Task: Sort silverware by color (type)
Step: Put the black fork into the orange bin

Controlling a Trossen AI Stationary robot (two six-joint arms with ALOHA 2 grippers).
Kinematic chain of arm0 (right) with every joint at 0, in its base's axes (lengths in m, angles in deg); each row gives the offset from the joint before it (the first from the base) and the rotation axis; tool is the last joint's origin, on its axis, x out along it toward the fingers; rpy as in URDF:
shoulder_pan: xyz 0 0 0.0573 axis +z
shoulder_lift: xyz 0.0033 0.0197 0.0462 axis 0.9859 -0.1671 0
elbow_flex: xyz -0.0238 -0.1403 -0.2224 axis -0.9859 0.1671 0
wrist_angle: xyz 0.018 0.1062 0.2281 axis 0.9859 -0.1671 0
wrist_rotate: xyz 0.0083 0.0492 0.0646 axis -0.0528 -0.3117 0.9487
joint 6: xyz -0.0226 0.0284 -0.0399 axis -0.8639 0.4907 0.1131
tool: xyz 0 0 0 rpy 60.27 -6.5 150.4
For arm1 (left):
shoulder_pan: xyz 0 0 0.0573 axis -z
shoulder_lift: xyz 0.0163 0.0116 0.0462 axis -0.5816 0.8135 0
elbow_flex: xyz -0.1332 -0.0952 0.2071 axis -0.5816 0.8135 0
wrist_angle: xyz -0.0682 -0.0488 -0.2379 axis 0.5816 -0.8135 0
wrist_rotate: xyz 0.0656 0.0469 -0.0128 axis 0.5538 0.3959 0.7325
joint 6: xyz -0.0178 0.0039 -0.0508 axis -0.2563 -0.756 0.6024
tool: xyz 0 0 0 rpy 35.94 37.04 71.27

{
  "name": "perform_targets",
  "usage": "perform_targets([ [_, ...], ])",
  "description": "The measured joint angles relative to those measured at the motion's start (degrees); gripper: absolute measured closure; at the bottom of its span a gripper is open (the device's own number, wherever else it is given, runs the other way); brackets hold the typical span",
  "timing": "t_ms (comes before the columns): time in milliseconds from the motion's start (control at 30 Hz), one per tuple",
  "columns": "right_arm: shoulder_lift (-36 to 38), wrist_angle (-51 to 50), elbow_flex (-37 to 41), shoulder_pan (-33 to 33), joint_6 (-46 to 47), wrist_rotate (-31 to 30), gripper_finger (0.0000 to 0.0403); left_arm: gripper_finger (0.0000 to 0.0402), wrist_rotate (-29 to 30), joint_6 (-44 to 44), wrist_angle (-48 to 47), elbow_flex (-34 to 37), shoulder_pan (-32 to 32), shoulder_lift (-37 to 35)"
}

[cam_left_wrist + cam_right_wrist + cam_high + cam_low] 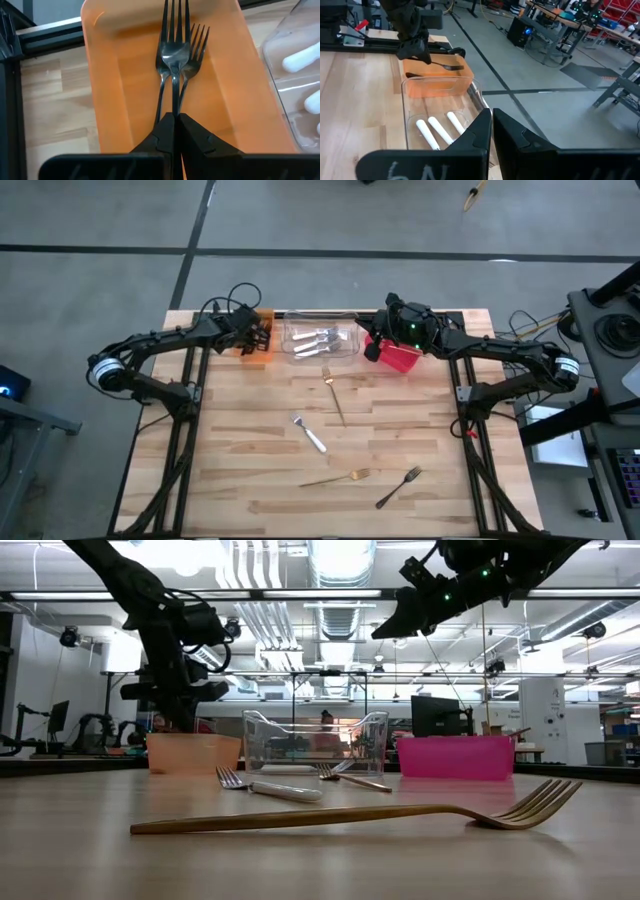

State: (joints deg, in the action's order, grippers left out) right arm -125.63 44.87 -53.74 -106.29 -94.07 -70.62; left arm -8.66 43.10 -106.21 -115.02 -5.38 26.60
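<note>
While the left gripper hangs over the orange bin, its fingers are pinched tight on the handle of a black fork, whose tines point out over the bin floor. A second dark fork lies in that bin just beside the held one, seemingly already sorted.

These utensils look stiff, slim and light, with smooth finishes that may slip under a loose pinch. The best hold is likely across the narrow handle near its middle, where the fingers can close flat; a fork lying flush on wood gives little edge to get under.

The clear bin sits just right of the orange bin in the overhead view and holds several silver pieces with white handles. The red bin stands on the far side of the clear bin from the orange one; I cannot tell what is in it. The right gripper hovers above the red bin with its fingers pressed together and nothing visible between them.

On the table in front of the clear bin lie four loose pieces: a gold fork nearest it, a silver white-handled fork beyond that, then another gold fork and a black fork farthest away, so the sorting looks partly done.
</note>
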Motion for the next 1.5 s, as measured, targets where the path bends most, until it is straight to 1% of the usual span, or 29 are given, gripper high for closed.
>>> perform_targets([
  [433, 0.0, -0.02, 0.0, 0.0, 0.0, 0.02, 0.0394, 0.0401, 0.19, -5.65, 0.98, 0.0, -0.57, 0.0],
  [567, 0.0, -0.02, 0.0, 0.0, 0.0, 0.02, 0.0394, 0.0401, 0.9, -8.61, 1.01, 0.0, -0.57, 0.0],
  [767, 0.0, -0.02, -0.02, 0.0, 0.0, 0.02, 0.0394, 0.0401, 0.9, -9.27, 2.08, 0.0, -0.57, 0.0],
  [967, 0.0, -0.04, -0.02, 0.0, 0.0, 0.02, 0.0394, 0.0396, 0.98, -15.8, 3.32, 0.0, -0.55, 0.0],
  [1500, 0.0, -0.07, -0.02, 0.0, 0.02, 0.02, 0.0394, 0.0393, 0.98, -13.95, 3.14, 0.0, -0.52, 0.09],
])
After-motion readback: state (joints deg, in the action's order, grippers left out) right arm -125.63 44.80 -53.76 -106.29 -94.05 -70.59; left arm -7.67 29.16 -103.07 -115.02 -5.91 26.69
